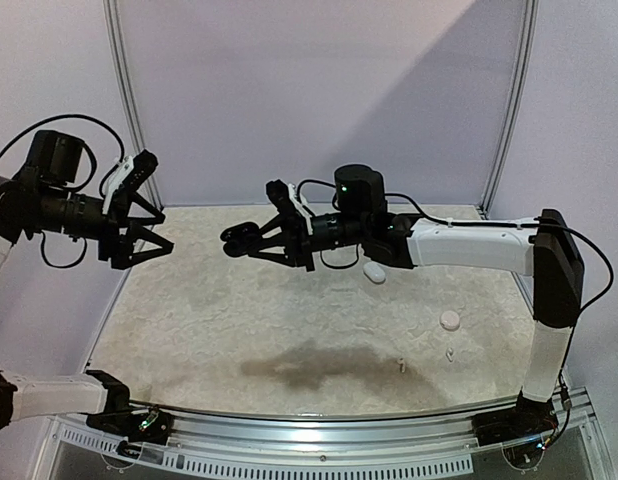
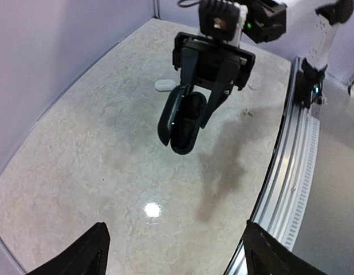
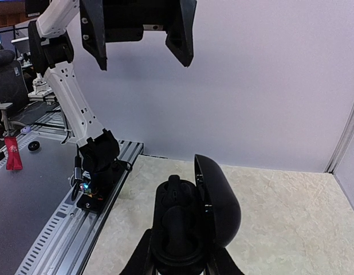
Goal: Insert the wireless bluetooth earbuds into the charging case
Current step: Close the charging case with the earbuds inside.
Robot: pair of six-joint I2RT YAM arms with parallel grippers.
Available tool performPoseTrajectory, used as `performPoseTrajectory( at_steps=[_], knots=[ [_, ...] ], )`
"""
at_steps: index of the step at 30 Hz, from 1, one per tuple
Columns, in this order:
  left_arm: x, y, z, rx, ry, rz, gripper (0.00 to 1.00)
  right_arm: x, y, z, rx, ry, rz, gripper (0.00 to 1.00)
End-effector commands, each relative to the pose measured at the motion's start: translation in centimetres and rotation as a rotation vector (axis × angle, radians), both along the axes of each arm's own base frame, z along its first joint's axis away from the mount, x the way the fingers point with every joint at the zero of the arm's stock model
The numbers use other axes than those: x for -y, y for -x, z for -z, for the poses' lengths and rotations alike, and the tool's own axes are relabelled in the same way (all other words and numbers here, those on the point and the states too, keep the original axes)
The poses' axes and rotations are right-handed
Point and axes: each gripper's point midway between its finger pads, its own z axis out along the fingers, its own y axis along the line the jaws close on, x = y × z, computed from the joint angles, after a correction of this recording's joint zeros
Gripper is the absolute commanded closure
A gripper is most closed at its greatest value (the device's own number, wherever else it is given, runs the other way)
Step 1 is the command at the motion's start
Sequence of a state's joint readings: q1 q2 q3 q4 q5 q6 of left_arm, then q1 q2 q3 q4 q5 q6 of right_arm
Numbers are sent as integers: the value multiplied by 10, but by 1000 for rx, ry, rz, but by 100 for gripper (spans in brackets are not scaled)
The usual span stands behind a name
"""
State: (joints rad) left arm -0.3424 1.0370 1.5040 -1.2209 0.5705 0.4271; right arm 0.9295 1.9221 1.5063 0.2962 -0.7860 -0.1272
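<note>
Black plastic fills the middle of the overhead view: an open black charging case (image 1: 235,238) is clamped between the fingers of the right gripper (image 1: 257,240), held up in the air above the mottled beige table (image 1: 239,320). In the right wrist view the case (image 3: 180,229) stands upright at the bottom centre, its lid (image 3: 218,200) hinged open to the right and the two fingers (image 3: 144,256) pressing its lower sides. Dark rounded shapes sit in its wells, but I cannot tell whether they are buds or moulding.

The left gripper (image 1: 157,205) hangs at the upper left of the overhead frame, its fingers spread wide with nothing between them, well apart from the case. Its own camera shows the two fingertips (image 2: 88,249) at the bottom corners and, upper centre, the right gripper (image 2: 194,109) with the case (image 2: 180,129) pointing downward.

On the table, right of centre, lies a closed white case (image 1: 375,273), with a small white round piece (image 1: 450,319) lower right of it. Two tiny white earbuds (image 1: 450,353) lie near the lower right of the tabletop, the second (image 1: 400,364) just left of the first, both far from either gripper.
</note>
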Motion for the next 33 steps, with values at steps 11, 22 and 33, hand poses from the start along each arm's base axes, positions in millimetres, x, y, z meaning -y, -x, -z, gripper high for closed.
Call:
performPoseTrajectory(
  at_steps=[11,22,33],
  knots=[
    [13,-73,29,-267,311,-200,62,-9,33,-23,64,-33,-70,100],
    [45,-55,46,-260,209,-89,67,-18,35,-26,61,-54,-79,100],
    [63,-34,46,-216,152,39,67,-24,29,-20,44,-37,-54,100]
  ],
)
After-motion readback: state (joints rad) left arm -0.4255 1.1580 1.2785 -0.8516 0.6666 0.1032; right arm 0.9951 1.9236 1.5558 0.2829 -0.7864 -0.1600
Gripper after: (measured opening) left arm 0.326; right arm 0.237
